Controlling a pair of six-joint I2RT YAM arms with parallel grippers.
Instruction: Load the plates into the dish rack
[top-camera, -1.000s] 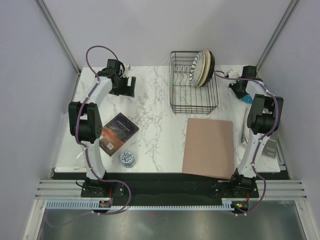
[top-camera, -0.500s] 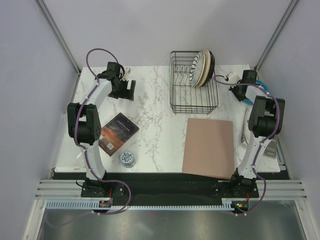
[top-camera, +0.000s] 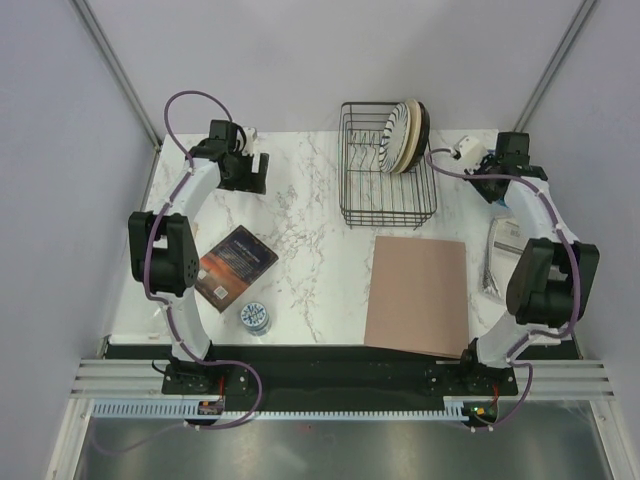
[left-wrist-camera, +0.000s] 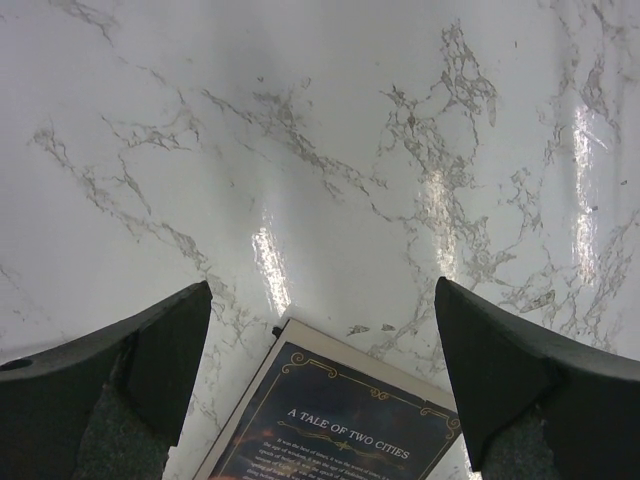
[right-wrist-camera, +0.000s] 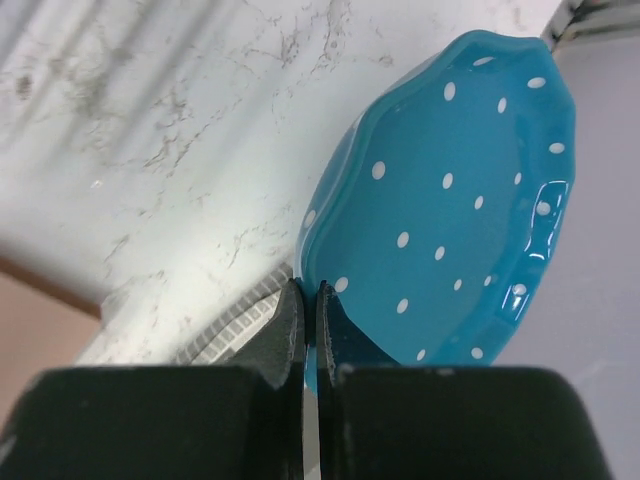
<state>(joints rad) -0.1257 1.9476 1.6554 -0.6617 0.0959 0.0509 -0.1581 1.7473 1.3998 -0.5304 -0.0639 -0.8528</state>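
A teal plate with white dots (right-wrist-camera: 450, 200) hangs tilted up on edge at the table's far right, and my right gripper (right-wrist-camera: 308, 290) is shut on its near rim. In the top view that gripper (top-camera: 495, 162) sits right of the black wire dish rack (top-camera: 388, 205). A black-striped plate (top-camera: 397, 137) and cream plates (top-camera: 411, 132) stand upright at the rack's far right end. My left gripper (top-camera: 246, 170) hovers over bare marble at the far left, open with nothing between its fingers (left-wrist-camera: 150, 350).
A dark book (top-camera: 236, 262) lies left of centre, its top edge showing in the left wrist view (left-wrist-camera: 340, 420). A small blue-and-white cup (top-camera: 254, 317) stands near the front edge. A brown mat (top-camera: 418, 292) covers the right front. Grey items (top-camera: 497, 255) lie at the right edge.
My right gripper closed on the teal plate's rim and lifted it off the table as the arm's elbow swung out. The left gripper shifted slightly toward the back.
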